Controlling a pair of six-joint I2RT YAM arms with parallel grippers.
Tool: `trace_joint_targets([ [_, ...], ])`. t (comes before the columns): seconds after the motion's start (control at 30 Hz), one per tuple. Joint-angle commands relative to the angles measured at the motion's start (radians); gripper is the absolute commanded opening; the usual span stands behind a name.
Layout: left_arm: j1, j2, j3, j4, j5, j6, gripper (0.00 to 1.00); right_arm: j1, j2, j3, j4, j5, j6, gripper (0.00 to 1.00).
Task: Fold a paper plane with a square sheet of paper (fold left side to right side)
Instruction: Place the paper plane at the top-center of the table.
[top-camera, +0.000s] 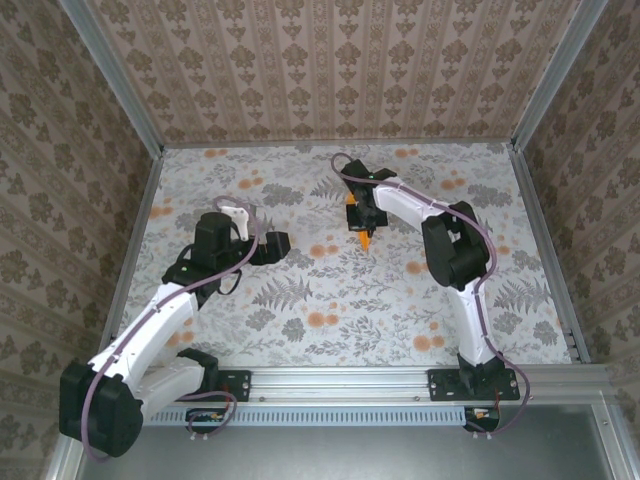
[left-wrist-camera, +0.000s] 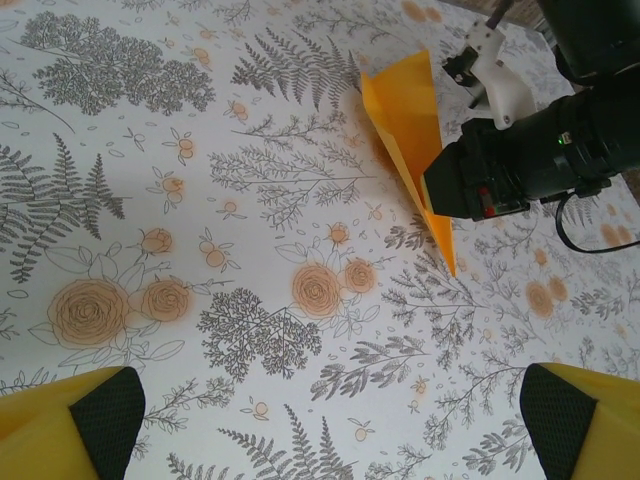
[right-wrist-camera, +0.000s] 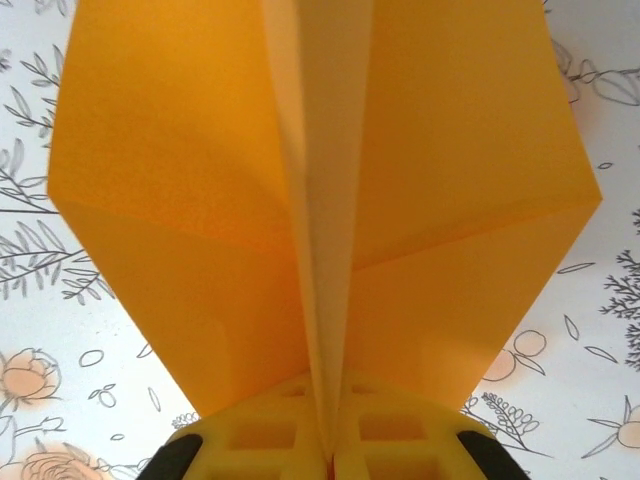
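The square sheet of paper is now folded into an orange paper plane (top-camera: 365, 238), a narrow pointed dart with a centre crease. It is held off the floral cloth at the table's centre back. My right gripper (top-camera: 361, 216) is shut on its centre fold; in the right wrist view the paper plane (right-wrist-camera: 190, 190) spreads its two wings above the closed yellow fingers (right-wrist-camera: 260, 440). In the left wrist view the paper plane (left-wrist-camera: 405, 110) points down and right beside the black right gripper body (left-wrist-camera: 500, 170). My left gripper (left-wrist-camera: 335, 425) is open and holds nothing, well to the left of the plane (top-camera: 278, 245).
A floral cloth (top-camera: 330, 290) covers the table. Patterned walls (top-camera: 330, 70) enclose the back and both sides. An aluminium rail (top-camera: 400, 380) with the arm bases runs along the near edge.
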Motion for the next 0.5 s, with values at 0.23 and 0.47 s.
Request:
trace_joint_targets([
  [0.23, 0.007, -0.013, 0.010, -0.034, -0.005, 0.022, 1.00, 0.001, 0.046, 0.016, -0.047, -0.019, -0.008, 0.19],
  [0.47, 0.011, 0.003, 0.029, -0.056, -0.015, 0.013, 1.00, 0.003, -0.004, -0.002, -0.058, -0.004, -0.015, 0.23],
])
